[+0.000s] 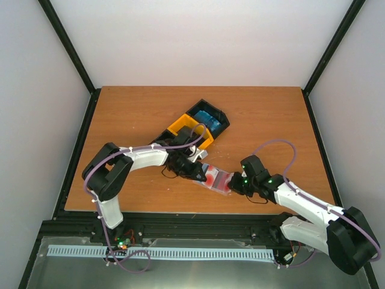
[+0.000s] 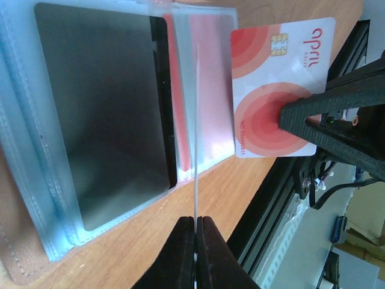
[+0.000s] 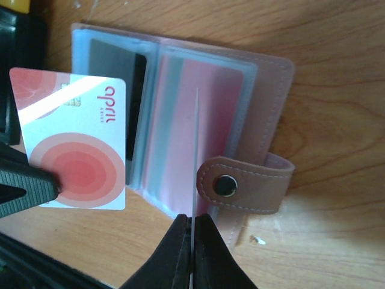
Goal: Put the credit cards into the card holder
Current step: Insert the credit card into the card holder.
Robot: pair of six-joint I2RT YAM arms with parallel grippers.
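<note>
Card holder [image 1: 216, 178] lies open on table [image 1: 271, 120], between arms. Left gripper [image 2: 195, 221] clamped on red-and-white card [image 3: 78, 162]. Right gripper [image 3: 192, 220] clamped on second red-and-white card [image 2: 264, 72]. Risk: cards clash over pockets; unpinned holder slides, card misses slot.

free — table [image 1: 271, 120] right side | blocked — bins [image 1: 180, 125] just behind card holder [image 1: 216, 179]

Fingers pressed together at bottom centre, the right gripper [image 3: 192, 232] pinches a thin sheet [image 3: 195, 150] seen edge-on over the open card holder [image 3: 274, 84]. At lower left, the left gripper [image 3: 42, 188] clamps a red-and-white card [image 3: 78, 156].
</note>
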